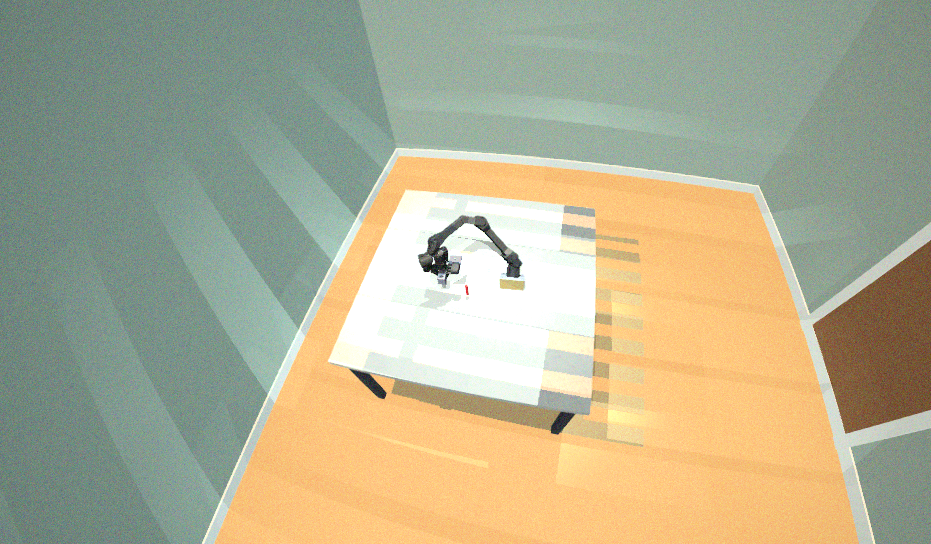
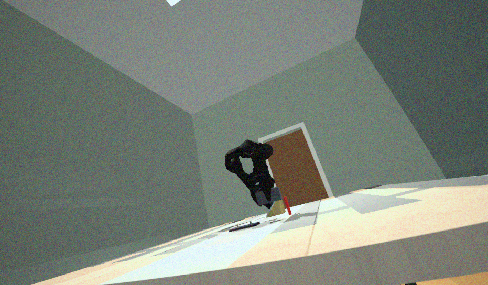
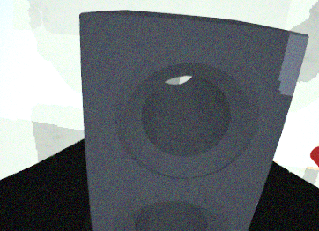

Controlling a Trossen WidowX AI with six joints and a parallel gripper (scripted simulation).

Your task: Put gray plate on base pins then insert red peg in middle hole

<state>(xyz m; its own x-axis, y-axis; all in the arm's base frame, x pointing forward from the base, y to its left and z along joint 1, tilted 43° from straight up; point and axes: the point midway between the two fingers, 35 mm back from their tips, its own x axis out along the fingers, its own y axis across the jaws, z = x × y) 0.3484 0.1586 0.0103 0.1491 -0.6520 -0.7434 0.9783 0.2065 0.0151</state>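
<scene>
The black claw (image 1: pixel 443 267) (image 2: pixel 269 204) clamps the matte gray plate (image 1: pixel 443 277) (image 2: pixel 275 194) (image 3: pixel 106 123), flat-faced, showing 2 round holes.

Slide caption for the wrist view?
Gray plate held in the jaws, round opening facing the camera, red peg at right edge.
</scene>
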